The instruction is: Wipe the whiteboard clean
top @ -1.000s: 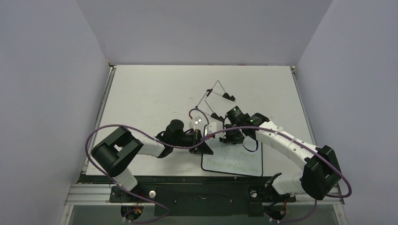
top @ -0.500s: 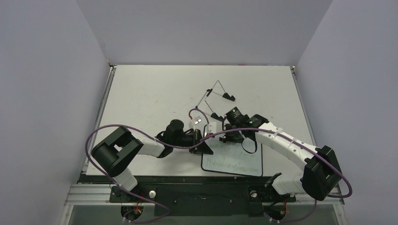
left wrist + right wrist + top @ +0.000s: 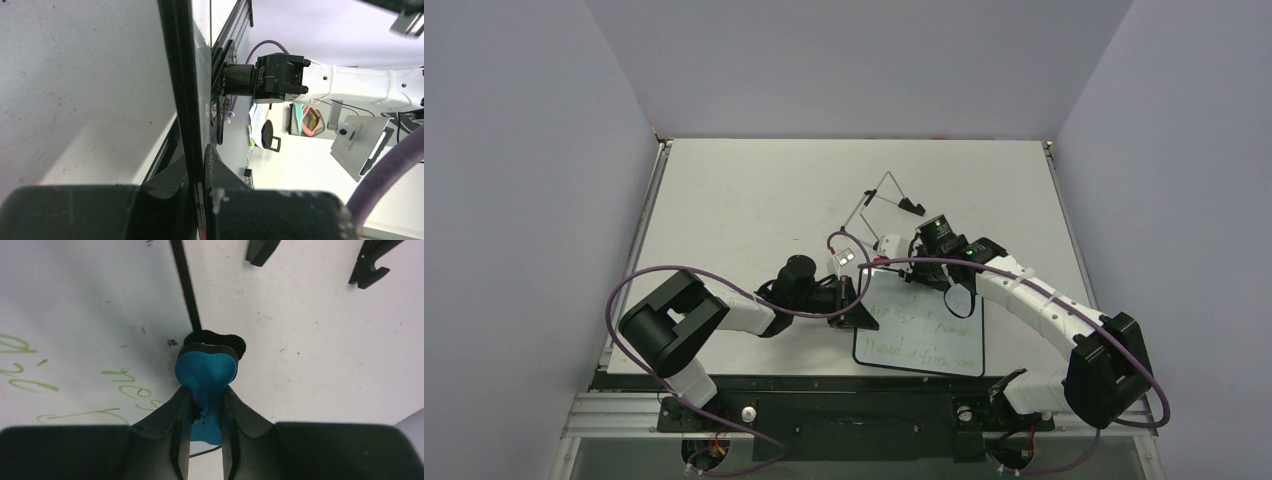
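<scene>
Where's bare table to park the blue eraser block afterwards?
Biggest bare patch: grey tabletop between its left edge and the thin wire easel; also the far strip behind the easel. Crowded near centre: left gripper clamps the black-framed whiteboard, right gripper holds the blue eraser block at its far edge.

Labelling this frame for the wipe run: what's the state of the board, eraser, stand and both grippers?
whiteboard: flat on the table, green writing on it, left edge clamped.
eraser: gripped, pad at the board's far frame.
wire stand: lying on the table beyond the board, not holding it.
left gripper: shut on the whiteboard's edge.
right gripper: shut on the eraser.
</scene>
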You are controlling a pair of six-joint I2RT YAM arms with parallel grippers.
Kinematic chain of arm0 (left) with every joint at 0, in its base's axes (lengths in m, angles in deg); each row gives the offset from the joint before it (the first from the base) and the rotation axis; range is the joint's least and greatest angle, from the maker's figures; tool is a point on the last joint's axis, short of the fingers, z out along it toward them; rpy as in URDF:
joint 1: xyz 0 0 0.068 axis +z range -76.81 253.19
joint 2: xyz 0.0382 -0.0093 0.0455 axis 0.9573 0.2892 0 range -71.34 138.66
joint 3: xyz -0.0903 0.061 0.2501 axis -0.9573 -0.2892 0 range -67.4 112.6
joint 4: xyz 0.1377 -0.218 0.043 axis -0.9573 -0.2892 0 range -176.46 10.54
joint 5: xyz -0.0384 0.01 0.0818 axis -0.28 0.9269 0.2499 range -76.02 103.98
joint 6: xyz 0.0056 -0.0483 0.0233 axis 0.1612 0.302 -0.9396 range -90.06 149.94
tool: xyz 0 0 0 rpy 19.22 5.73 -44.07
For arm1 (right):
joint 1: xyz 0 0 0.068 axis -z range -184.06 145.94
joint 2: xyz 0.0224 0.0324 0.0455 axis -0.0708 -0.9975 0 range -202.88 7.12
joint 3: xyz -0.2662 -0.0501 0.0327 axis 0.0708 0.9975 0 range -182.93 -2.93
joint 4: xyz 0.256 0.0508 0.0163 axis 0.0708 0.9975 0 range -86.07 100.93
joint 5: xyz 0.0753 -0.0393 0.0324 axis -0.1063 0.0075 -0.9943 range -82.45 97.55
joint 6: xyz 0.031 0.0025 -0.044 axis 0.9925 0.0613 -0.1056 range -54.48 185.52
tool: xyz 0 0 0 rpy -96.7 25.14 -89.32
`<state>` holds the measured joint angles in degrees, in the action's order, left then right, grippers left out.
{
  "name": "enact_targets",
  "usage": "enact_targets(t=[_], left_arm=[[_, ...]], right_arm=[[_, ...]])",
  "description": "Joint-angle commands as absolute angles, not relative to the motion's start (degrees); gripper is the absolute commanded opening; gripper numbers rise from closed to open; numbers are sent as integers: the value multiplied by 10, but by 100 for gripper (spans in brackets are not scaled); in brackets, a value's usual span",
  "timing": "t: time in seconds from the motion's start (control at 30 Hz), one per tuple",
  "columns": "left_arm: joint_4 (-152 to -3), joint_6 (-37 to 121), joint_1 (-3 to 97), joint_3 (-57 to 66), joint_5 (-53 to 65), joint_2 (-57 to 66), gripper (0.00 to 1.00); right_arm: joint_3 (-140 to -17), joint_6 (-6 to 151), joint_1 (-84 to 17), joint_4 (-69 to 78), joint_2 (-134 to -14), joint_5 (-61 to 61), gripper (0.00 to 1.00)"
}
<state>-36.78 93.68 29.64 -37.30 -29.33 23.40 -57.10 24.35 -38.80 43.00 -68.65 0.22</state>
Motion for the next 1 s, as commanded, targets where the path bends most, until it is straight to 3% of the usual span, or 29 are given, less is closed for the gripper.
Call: enact_targets(t=[0.0,0.27,0.6,0.97], left_arm=[[-320,907,289,-364,-297,214,0],[-320,905,289,-369,-294,206,0],[-320,906,289,-368,-294,207,0],[-324,904,288,-369,-294,199,0]], right_arm=[[-581,279,-374,403,-696,25,0],[-606,141,-404,556,-697,-159,0],[-589,286,-350,421,-697,-8,0],[-597,167,-411,523,-692,-128,0]])
